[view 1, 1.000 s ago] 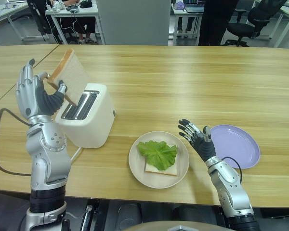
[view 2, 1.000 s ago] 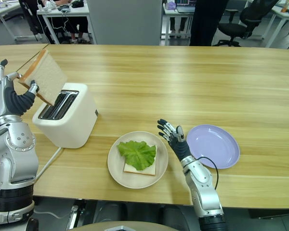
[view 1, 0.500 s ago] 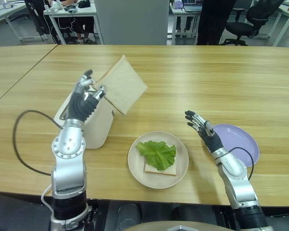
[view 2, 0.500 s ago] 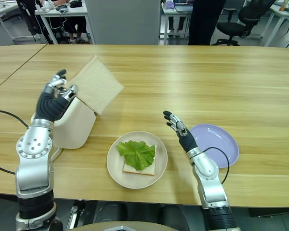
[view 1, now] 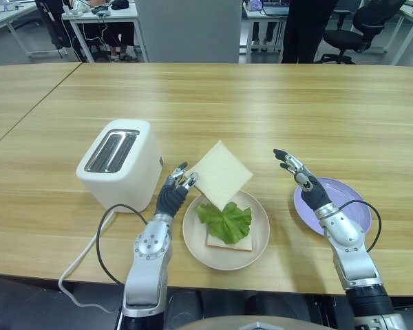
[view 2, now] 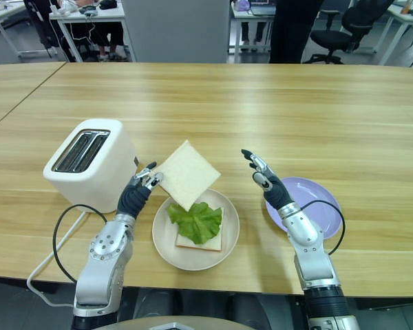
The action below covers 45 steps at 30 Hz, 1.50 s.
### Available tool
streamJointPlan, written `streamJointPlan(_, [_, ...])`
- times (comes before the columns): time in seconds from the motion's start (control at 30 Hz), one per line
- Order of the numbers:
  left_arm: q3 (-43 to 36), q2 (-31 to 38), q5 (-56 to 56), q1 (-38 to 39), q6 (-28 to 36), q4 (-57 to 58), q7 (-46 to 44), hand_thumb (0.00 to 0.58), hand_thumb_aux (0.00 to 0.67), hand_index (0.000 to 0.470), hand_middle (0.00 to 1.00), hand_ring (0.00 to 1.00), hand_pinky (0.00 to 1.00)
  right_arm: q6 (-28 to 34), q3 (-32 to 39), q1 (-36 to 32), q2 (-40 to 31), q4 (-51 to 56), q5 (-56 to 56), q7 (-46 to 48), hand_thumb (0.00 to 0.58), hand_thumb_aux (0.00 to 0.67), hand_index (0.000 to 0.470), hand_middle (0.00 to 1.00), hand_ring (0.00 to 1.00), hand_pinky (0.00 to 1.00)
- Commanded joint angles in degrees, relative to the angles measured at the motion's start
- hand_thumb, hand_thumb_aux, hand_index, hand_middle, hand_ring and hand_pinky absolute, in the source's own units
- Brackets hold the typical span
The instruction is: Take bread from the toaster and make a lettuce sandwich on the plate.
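**Around the work area**

A purple plate (view 1: 351, 196) lies on the wooden bench (view 1: 261, 103), near its right front edge. Behind the bench stand a grey panel (view 1: 189, 31), a black office chair (view 1: 361, 27) and white desks (view 1: 100, 20).

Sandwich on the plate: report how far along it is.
Done: a bread slice topped with lettuce lies on the plate; the slots of the toaster look empty. In hand: the left hand holds the second slice tilted over the plate's far edge. Left: lay it on the lettuce and let go.
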Motion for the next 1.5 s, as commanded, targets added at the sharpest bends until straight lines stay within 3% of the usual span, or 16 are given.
streamJointPlan(0.03, [-6.1,-6.16,-1.07,4.39,-1.12,-0.19,3.9,0.58,0.67,0.46,0.0,0.0,0.0,-1.36,0.62,-0.05,-0.7,0.65,-1.89,0.09,0.0,0.0,0.0,0.0,0.0,0.0])
streamJointPlan(0.27, [-10.49,-5.26,-3.39,7.2,-2.83,1.81,8.33,0.58,0.67,0.46,0.0,0.0,0.0,-2.48,0.49,-0.49,-1.16,1.12,-2.81,0.09,0.0,0.0,0.0,0.0,0.0,0.0])
streamJointPlan(0.43, [-10.17,-4.01,-5.27,7.11,-1.18,-0.16,10.2,0.58,0.67,0.46,0.0,0.0,0.0,-3.01,0.89,-0.42,-1.13,1.7,-3.41,0.01,0.0,0.0,0.0,0.0,0.0,0.0])
streamJointPlan(0.6, [-14.85,-4.54,-5.11,10.62,0.16,-2.57,13.33,0.58,0.67,0.46,0.0,0.0,0.0,-3.45,1.3,-0.51,-1.17,1.54,-3.92,0.38,0.0,0.0,0.0,0.0,0.0,0.0])
streamJointPlan(0.73, [-13.36,-2.11,-5.73,9.57,-0.24,-2.59,13.27,0.58,0.67,0.46,0.0,0.0,0.0,-3.56,1.29,-0.33,-1.19,1.37,-4.02,0.36,0.0,0.0,0.0,0.0,0.0,0.0])
streamJointPlan(1.1, [-1.36,18.49,-11.44,-3.36,-0.56,4.31,-8.52,0.58,0.67,0.46,0.02,0.02,0.02,-4.0,2.65,-0.92,-0.55,2.13,-4.35,0.24,0.0,0.0,0.0,0.0,0.0,0.0])
streamJointPlan(1.13, [-1.35,19.9,-12.17,-3.9,-0.68,5.28,-10.94,0.58,0.67,0.46,0.07,0.07,0.07,-4.07,2.88,-0.96,-0.51,1.94,-4.41,0.28,0.0,0.0,0.0,0.0,0.0,0.0])
streamJointPlan(1.17, [-1.29,20.77,-12.81,-4.23,-0.78,5.91,-12.73,0.58,0.67,0.46,0.12,0.12,0.12,-4.09,3.02,-0.95,-0.49,1.74,-4.47,0.31,0.0,0.0,0.0,0.0,0.0,0.0])
streamJointPlan(1.5, [-2.81,24.18,-15.22,-7.74,-0.73,12.6,-23.64,0.58,0.67,0.46,0.11,0.11,0.11,-10.26,4.1,-0.66,-4.76,-0.65,-14.3,-2.72,0.0,0.0,0.0,0.0,0.0,0.0])
